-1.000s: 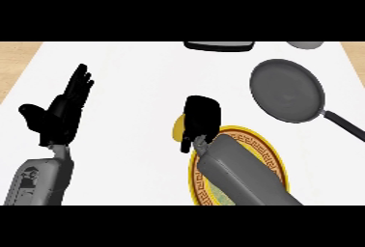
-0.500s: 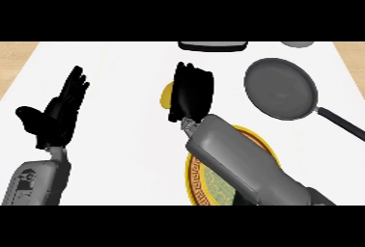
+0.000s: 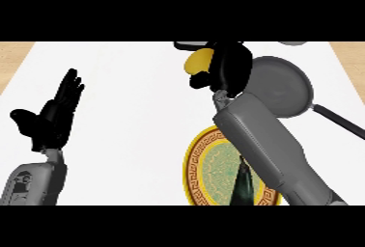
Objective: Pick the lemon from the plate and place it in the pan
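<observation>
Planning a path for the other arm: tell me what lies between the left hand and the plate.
In the head view, only bare white counter lies between the left hand and the plate.

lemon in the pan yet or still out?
Out. The lemon is in the right robot hand, its fingers curled round it, left of the pan and clear of the plate.

The right hand (image 3: 227,67) curls round the yellow lemon (image 3: 197,61), held above the white counter (image 3: 128,125) just left of the grey pan (image 3: 285,84). Its forearm crosses the gold-rimmed plate (image 3: 196,159) below. The left hand (image 3: 53,116) rests open near the left edge, fingers up.
</observation>
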